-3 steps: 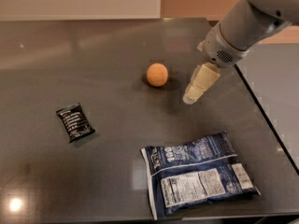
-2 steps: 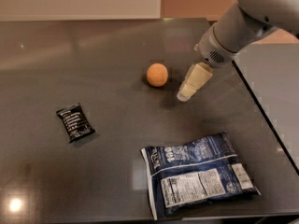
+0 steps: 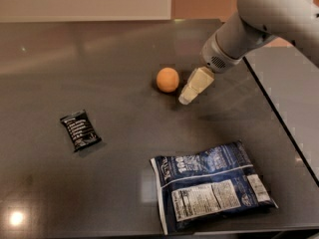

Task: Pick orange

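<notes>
The orange (image 3: 167,79) is a small round fruit resting on the dark grey table (image 3: 109,59), near its middle. My gripper (image 3: 187,97) hangs from the grey arm that comes in from the upper right. Its cream-coloured fingers point down and to the left. The tips sit just right of the orange and slightly nearer to me, a small gap away from it. Nothing is held.
A blue snack bag (image 3: 212,190) lies flat at the front right of the table. A small black packet (image 3: 80,129) lies at the left. The table's right edge (image 3: 279,118) runs diagonally past the arm, with a lighter surface beyond.
The gripper has moved left toward the orange, closing much of the gap. The orange, bag and packet have not moved.
</notes>
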{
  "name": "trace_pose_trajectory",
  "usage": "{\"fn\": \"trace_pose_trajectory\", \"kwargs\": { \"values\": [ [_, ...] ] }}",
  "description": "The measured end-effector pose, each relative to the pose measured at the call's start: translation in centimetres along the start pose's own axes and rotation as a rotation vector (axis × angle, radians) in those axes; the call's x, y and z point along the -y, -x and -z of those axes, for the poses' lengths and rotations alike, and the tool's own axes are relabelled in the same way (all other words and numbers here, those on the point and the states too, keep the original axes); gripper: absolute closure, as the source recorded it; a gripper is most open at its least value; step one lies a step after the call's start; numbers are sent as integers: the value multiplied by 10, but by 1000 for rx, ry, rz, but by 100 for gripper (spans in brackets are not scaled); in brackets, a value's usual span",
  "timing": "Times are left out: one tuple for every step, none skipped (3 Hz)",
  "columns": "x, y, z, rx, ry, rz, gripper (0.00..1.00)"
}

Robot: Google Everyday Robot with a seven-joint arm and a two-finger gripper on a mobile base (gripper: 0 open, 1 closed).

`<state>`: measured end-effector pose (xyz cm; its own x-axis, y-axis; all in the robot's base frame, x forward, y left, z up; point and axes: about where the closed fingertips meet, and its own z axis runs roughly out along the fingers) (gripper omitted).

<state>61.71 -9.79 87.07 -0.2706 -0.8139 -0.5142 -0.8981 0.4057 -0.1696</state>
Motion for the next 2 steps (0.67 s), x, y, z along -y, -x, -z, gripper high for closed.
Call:
{"fn": "trace_pose_trajectory", "kwargs": {
  "values": [
    [3, 8, -14, 12, 8, -16, 0],
    [6, 19, -24, 23, 23, -26, 0]
  ]
}}
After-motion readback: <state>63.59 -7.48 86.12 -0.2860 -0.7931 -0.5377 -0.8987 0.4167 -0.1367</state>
